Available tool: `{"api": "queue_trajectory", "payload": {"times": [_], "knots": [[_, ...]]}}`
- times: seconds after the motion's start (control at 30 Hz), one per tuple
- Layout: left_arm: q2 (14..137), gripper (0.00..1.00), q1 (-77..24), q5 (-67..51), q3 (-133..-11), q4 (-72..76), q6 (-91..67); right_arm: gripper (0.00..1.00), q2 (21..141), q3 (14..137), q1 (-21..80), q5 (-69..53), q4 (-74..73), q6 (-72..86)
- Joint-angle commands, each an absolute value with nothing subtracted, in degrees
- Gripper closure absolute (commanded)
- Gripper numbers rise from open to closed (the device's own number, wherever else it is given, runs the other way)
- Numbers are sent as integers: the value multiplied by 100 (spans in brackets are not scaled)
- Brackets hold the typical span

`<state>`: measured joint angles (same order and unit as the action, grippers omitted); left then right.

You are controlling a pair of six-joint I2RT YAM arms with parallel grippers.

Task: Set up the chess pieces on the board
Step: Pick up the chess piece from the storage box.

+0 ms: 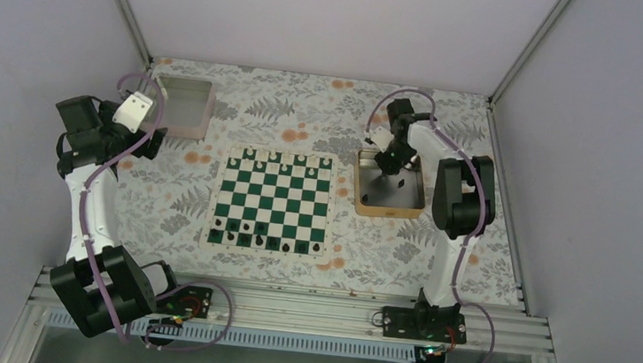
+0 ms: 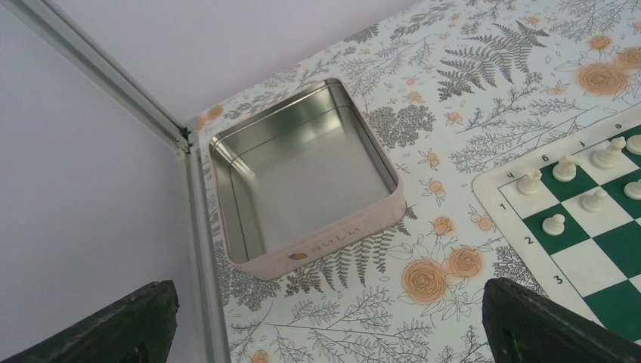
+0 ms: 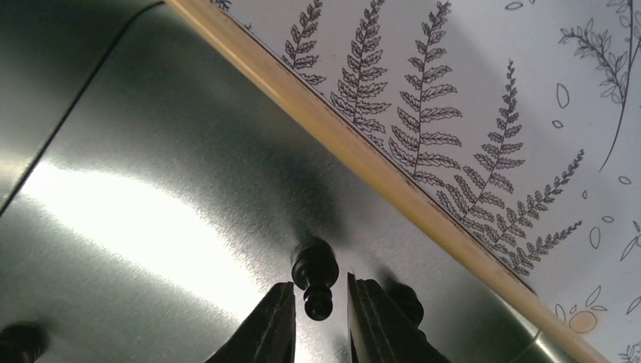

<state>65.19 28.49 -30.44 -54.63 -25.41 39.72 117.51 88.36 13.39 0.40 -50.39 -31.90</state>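
- Two arms stand at the near edge of the flowery table (image 1: pixel 289 107), one on each side.
- The left hand (image 2: pixel 329 302) hangs above the table with its fingers wide open. It holds nothing.
- Just past it, a pink tray (image 2: pixel 325 253) sits in the far left corner.
- The board (image 1: pixel 274 196) lies flat in the middle of the table, between the two arms.
- White pieces (image 1: pixel 276 157) stand along its far edge.
- Some black chess pieces (image 1: pixel 259 240) stand along its near edge, with a few in the next row.
- A gold-rimmed tray (image 1: pixel 386 211) sits just to the right of the board.
- The right hand (image 3: pixel 319 286) reaches down into this tray.
- Its fingers are a little apart, one on each side of a standing black piece (image 3: pixel 315 266), and a thin gap shows on both sides.
- Two more dark pieces are near it in the tray.
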Motion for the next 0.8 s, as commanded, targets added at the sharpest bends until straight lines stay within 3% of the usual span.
{"api": "queue_trajectory", "payload": {"times": [0.0, 0.23, 0.43, 0.77], "knots": [[6406, 0, 2880, -3083, -5507, -2567, 4045, 81, 11798, 9000, 1294, -161, -4995, -3272], [6432, 0, 2877, -3099, -5520, -2584, 4029, 90, 11649, 9064, 1293, -295, -5221, -3291], [6431, 0, 2882, -3101, -5528, -2562, 4022, 77, 11509, 9018, 1296, -187, -5224, -3295], [6406, 0, 2876, -3088, -5502, -2614, 4065, 78, 11786, 9091, 1292, -157, -5214, -3290]]}}
